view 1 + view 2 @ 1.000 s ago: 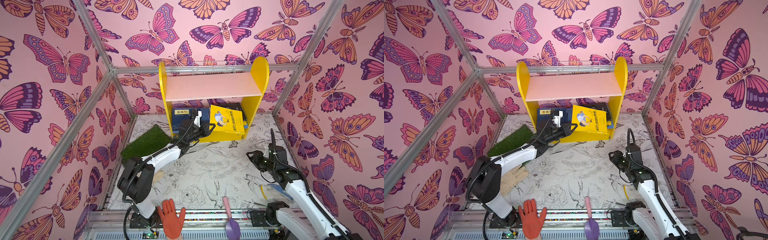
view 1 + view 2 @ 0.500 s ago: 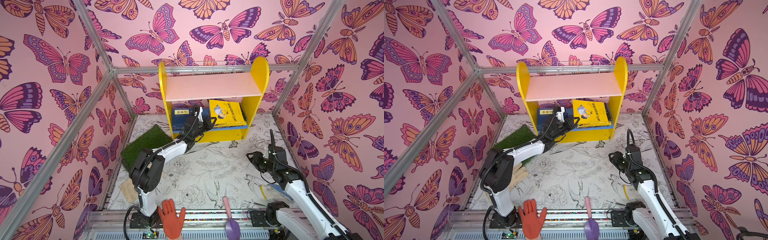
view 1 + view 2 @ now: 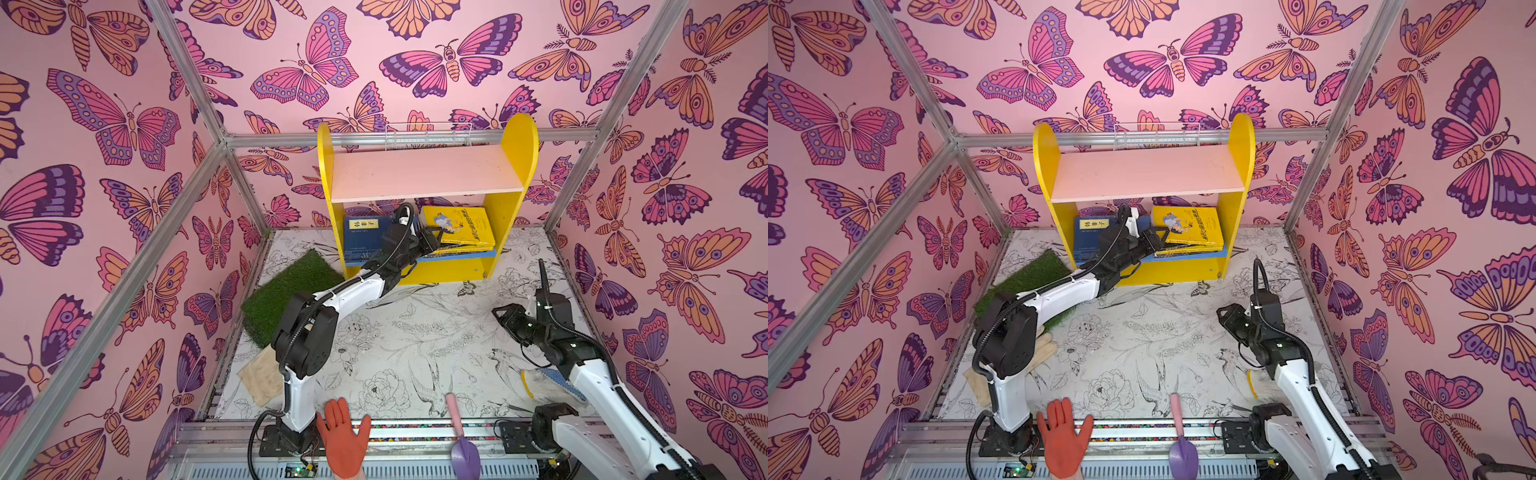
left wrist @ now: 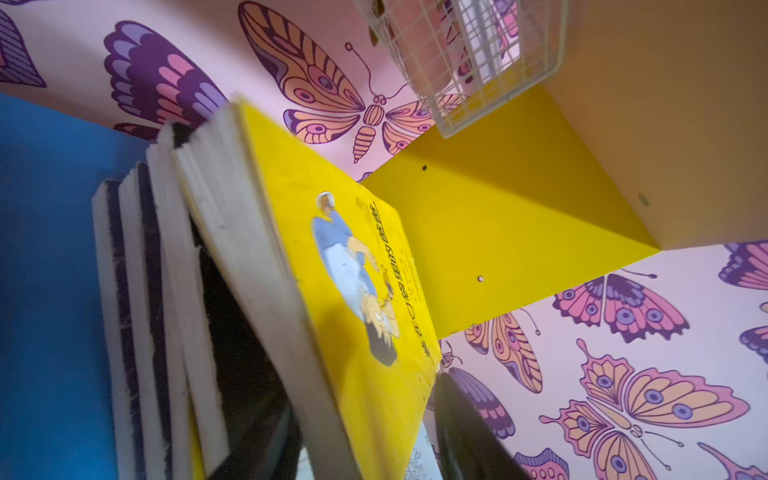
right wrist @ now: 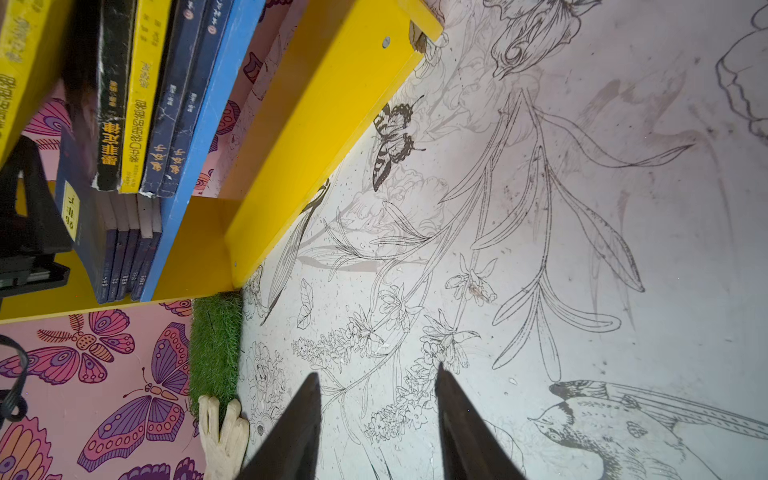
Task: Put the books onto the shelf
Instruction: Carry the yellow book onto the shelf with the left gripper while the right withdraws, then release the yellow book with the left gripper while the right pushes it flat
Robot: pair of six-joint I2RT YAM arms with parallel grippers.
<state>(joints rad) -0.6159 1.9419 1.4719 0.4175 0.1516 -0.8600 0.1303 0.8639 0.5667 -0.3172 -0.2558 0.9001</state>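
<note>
An orange rubber glove [image 3: 343, 440] and a purple plastic trowel with a pink handle [image 3: 463, 449] are lying nearest, far in front of the small two-tier shelf with yellow rounded side panels [image 3: 517, 141]. Closer to the shelf, the right tool [image 5: 377, 380] is hovering over the white desk printed with line-drawn flowers and birds [image 3: 415, 332], its jaws standing partly apart and holding nothing. A square green artificial-grass mat [image 3: 286, 286] is lying just in front of the shelf's left panel. The left tool [image 3: 434, 240] is reaching into the shelf's lower tier, its jaws standing wide on either side of the near corner of a bright yellow cartoon-cover paperback [image 3: 461, 224]. That book is resting, slightly tilted, on a flat stack of dark paperbacks [image 3: 465, 248] at the right end of the shelf's blue lower board [image 5: 195, 137]. A stack of navy paperbacks with a yellow title label [image 3: 363, 239] is lying at the board's left end. A white wire rack [image 3: 428, 135] is showing just behind the shelf's top.
</note>
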